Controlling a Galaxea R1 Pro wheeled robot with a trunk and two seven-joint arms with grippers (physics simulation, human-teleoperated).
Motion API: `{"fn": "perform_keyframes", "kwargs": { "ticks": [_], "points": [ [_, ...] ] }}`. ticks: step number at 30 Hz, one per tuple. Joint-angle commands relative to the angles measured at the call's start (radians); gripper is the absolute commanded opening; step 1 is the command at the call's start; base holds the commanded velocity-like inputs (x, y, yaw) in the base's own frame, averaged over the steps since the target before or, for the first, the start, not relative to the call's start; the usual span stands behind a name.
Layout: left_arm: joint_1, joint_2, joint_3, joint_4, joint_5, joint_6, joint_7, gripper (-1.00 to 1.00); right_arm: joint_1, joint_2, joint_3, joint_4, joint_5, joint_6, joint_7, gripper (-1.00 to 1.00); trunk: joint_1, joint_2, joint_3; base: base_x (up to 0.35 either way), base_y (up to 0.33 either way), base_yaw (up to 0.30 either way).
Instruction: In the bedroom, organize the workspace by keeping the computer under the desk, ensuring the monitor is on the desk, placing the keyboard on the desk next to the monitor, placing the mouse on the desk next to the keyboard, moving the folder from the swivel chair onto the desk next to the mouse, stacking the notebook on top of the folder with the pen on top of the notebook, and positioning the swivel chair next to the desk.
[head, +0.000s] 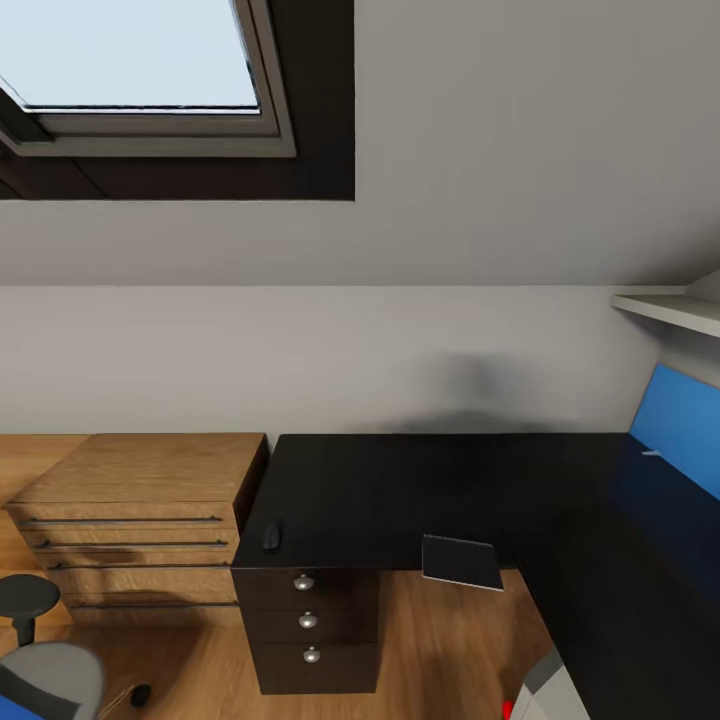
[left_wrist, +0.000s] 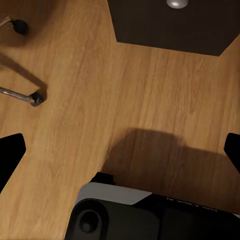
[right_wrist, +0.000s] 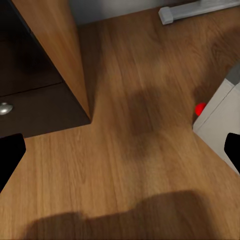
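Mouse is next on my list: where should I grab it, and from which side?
Grip the mouse across its narrow sides, coming straight down from above. It lies flat near the front left corner of the desk, long axis roughly front to back, with bare desktop around it.

The swivel chair (head: 45, 675) is cut off at seven o'clock; the table (head: 400, 490) runs off at three; the mouse (head: 271, 536) shows no detail.
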Motion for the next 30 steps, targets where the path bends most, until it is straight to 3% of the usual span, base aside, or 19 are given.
{"fn": "perform_keyframes", "kwargs": {
  "ticks": [1,7,14,30],
  "points": [
    [-0.001,0.001,-0.008,0.000,0.010,-0.007,0.005,1.00,0.000,0.000,0.009,0.001,-0.004,-0.002,-0.007,1.00,0.000,-0.001,0.000,0.001,0.001,0.000],
    [-0.001,0.003,-0.009,-0.012,0.003,-0.011,0.007,1.00,0.000,0.004,0.010,0.001,-0.005,-0.003,-0.007,1.00,0.000,-0.001,0.000,0.000,0.000,0.009],
    [-0.001,0.008,-0.013,-0.090,-0.001,-0.086,0.006,1.00,0.000,0.005,0.010,0.001,-0.005,-0.003,-0.008,1.00,0.000,-0.001,0.000,0.000,0.000,0.191],
    [-0.001,0.009,-0.013,-0.099,0.003,-0.094,0.004,1.00,0.000,0.003,0.009,0.001,-0.004,-0.003,-0.007,1.00,0.000,-0.001,0.000,0.000,0.000,0.024]
  ]
}}
